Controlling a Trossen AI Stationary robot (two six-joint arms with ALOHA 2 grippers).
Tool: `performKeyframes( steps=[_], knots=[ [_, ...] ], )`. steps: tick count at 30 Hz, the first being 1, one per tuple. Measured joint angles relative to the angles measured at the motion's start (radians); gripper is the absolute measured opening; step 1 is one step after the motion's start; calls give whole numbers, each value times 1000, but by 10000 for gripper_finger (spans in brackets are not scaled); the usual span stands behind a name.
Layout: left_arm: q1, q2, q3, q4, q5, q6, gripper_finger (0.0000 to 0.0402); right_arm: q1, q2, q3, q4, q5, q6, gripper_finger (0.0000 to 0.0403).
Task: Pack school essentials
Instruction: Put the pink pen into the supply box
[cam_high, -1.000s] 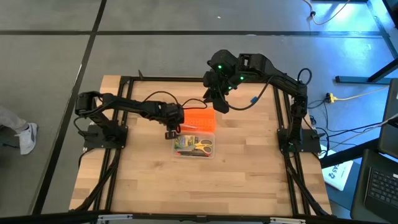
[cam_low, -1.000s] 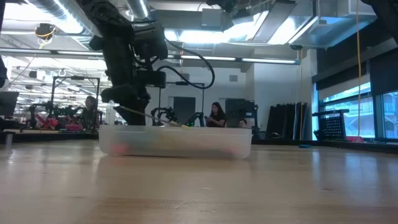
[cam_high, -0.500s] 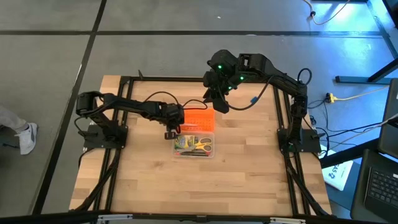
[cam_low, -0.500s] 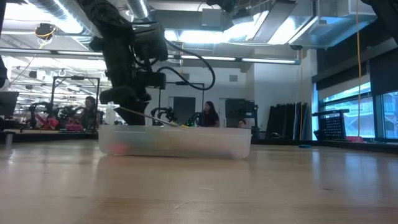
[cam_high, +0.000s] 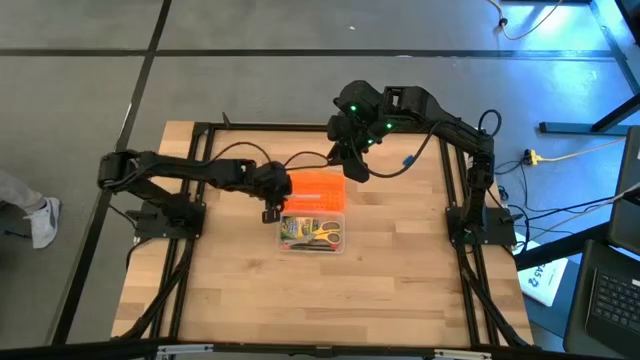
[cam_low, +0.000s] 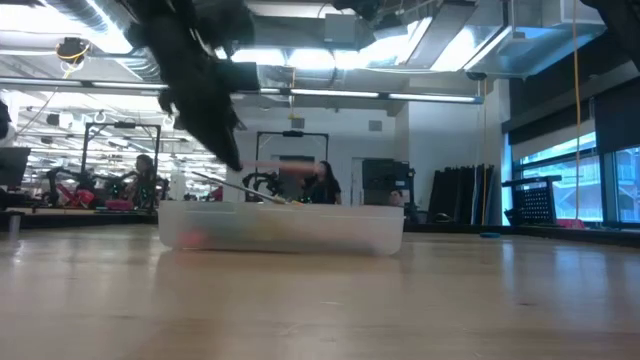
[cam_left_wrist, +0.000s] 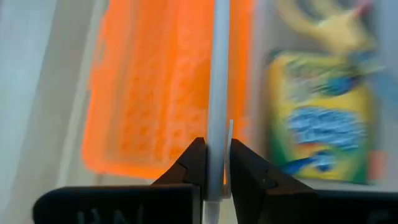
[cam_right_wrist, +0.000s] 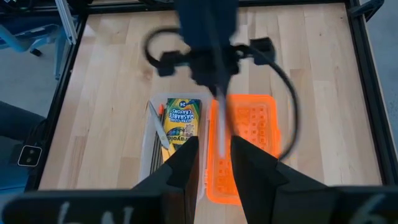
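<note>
A clear box (cam_high: 312, 233) stands mid-table holding the school essentials: a green-yellow crayon box (cam_right_wrist: 181, 120), thin pencils and yellow-handled scissors (cam_high: 324, 235), their grey blades slanting up over its rim. Just beyond the box is its orange lid (cam_high: 320, 189). My left gripper (cam_left_wrist: 216, 163) is at the lid's left end, shut on a thin pale stick. My right gripper (cam_right_wrist: 208, 163) hangs high over the table's far side, open, with nothing between its fingers. My left gripper pinches the thin pale stick above the orange lid, at the stick's left end, between its two fingers. The fingers come from the table's left, slanting down, in line with the stick. The stick shows as a raised blur (cam_low: 290, 168) above the box.
Black frame rails (cam_high: 200, 128) run round the wooden table. The near half of the table (cam_high: 320, 300) is bare wood. My right arm (cam_high: 440, 125) reaches in over the far right corner.
My left gripper has risen and drawn back a little toward the table's left edge, tipping as it went. The thin pale stick has come up with it and shows blurred above the box. The box and its contents have stayed put.
</note>
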Motion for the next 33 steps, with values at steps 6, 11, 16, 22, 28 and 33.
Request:
performKeyframes(
  steps=[6, 11, 16, 22, 28, 33],
  knots=[
    [-104, -46, 0, 2, 3, -47, 39, 0, 0, 0, 0, 0, 0, 94],
    [-203, -34, 0, 7, 4, -117, 37, 0, 0, 0, 0, 1, -1, 94],
    [-288, -23, 0, 9, 1, -187, 39, 0, 0, 0, -1, 1, -67, 94],
    [-347, 22, 0, 52, 1, -256, 39, 0, 1, 0, -2, 1, -106, 94],
    [-381, 66, 0, 107, 30, -289, 39, 0, 1, 0, -3, 1, -105, 94],
    [-407, 93, 0, 138, 61, -323, 39, 0, 1, 0, -3, 1, -105, 94]
  ],
)
